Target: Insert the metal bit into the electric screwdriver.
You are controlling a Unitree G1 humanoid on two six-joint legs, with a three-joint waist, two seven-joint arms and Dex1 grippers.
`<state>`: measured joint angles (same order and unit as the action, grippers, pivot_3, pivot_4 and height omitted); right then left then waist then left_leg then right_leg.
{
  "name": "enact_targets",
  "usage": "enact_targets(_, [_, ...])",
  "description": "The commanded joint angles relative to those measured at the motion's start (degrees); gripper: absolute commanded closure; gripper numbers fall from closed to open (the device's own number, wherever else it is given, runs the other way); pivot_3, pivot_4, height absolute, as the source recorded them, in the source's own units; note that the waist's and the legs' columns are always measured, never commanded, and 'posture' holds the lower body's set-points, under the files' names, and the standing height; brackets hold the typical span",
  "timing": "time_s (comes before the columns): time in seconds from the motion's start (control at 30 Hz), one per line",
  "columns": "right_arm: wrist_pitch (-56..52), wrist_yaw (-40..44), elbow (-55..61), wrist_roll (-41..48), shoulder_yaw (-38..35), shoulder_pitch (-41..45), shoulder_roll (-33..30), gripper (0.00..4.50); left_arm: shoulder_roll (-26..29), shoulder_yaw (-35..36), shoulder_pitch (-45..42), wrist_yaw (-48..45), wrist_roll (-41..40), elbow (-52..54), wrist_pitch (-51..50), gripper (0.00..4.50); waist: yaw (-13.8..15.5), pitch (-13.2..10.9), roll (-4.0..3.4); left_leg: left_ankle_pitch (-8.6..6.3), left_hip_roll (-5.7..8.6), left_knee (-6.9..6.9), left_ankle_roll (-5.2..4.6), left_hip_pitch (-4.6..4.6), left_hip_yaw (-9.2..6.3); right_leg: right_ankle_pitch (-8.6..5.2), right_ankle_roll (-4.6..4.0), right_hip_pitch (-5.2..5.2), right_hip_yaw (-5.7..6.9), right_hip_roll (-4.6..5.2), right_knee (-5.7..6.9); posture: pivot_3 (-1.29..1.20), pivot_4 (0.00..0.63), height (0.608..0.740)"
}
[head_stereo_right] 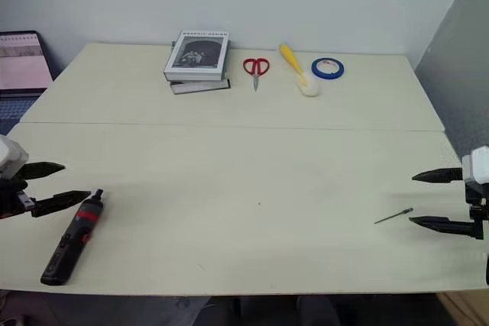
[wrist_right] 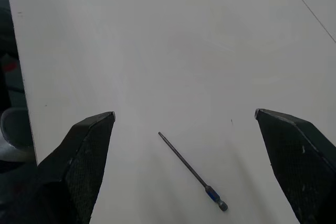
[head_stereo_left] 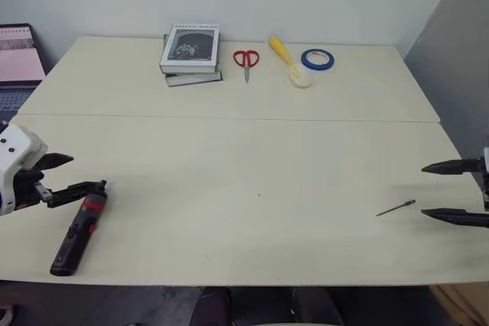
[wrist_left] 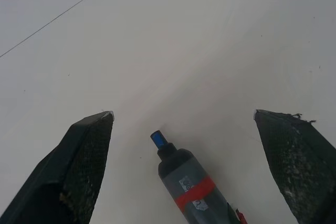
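Note:
The electric screwdriver point(head_stereo_left: 79, 233), black with a red band, lies flat near the table's front left corner, its nose pointing away from me. My left gripper point(head_stereo_left: 82, 173) hovers open just above that nose; the left wrist view shows the screwdriver point(wrist_left: 191, 187) between the spread fingers, untouched. The metal bit point(head_stereo_left: 396, 208), a thin dark rod, rests on the table at the front right. My right gripper point(head_stereo_left: 424, 190) stands open beside it, and in the right wrist view the bit point(wrist_right: 191, 170) lies between the two fingers point(wrist_right: 79, 166) with nothing gripped.
Along the far side of the cream table point(head_stereo_left: 252, 158) sit a stack of books point(head_stereo_left: 190, 53), red-handled scissors point(head_stereo_left: 246, 59), a yellow-handled brush point(head_stereo_left: 290, 62) and a blue tape roll point(head_stereo_left: 317, 59). A laptop point(head_stereo_left: 17, 62) stands off the table's left edge. A grey wall point(head_stereo_left: 458, 59) borders the right.

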<state>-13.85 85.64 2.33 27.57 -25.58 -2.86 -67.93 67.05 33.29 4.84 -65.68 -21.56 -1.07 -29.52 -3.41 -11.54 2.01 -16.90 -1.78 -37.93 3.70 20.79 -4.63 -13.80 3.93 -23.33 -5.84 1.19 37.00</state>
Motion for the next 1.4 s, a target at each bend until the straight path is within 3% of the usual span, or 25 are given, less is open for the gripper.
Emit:
enact_targets(0.03, [0.98,0.57,0.11,-0.37,-0.64,1.06,-0.95,0.0,0.22,2.22,-0.4,-0.06,-0.22,0.47,0.58,0.04,0.0,0.0,0.0,0.0,0.0,0.0,0.0,0.0,0.0,0.0,0.0,0.0,0.0,0.0,0.0,0.0,0.15,0.74])
enact_targets(0.5, [1.16,-0.26,-1.06,-0.03,0.71,1.74,0.14,0.0,-0.67,3.45,3.54,1.7,2.87,0.07,3.66,0.04,0.0,0.0,0.0,0.0,0.0,-0.01,0.0,-0.02,0.01,0.0,0.0,0.01,-0.01,0.0,0.01,0.0,0.15,0.74])
enact_targets(0.7, [-0.97,-3.53,0.1,1.11,3.87,6.89,1.65,0.0,-2.7,5.07,3.12,5.18,2.49,1.34,1.72,0.04,0.0,0.0,0.0,0.0,0.0,-0.04,0.0,-0.02,0.0,0.02,0.03,0.0,-0.01,0.0,0.04,0.0,0.15,0.74])
enact_targets(0.87, [-1.22,-5.09,2.96,1.33,7.63,10.24,3.94,0.0,-3.27,5.37,3.09,8.31,1.15,5.86,-5.37,0.04,0.0,0.01,0.02,0.0,0.0,-0.04,0.0,-0.02,-0.02,0.09,0.14,0.02,0.01,0.0,0.05,0.0,0.15,0.74])
enact_targets(1.17, [-6.56,-9.25,11.71,5.34,15.04,19.59,10.84,0.0,-3.87,0.41,-2.41,20.45,-0.71,12.73,-29.88,0.04,0.02,0.0,-0.01,0.0,0.0,-0.04,0.0,-0.02,-0.1,0.2,0.33,0.01,0.04,-0.01,0.09,0.0,0.15,0.74])
enact_targets(1.4, [-6.13,-5.69,10.7,4.13,22.4,27.98,12.62,0.0,0.02,-5.32,-3.74,21.17,-0.31,12.65,-35.71,0.04,0.01,0.01,0.02,0.0,0.0,-0.02,0.0,0.01,-0.13,0.2,0.31,0.0,0.09,-0.01,0.07,0.0,0.15,0.74])
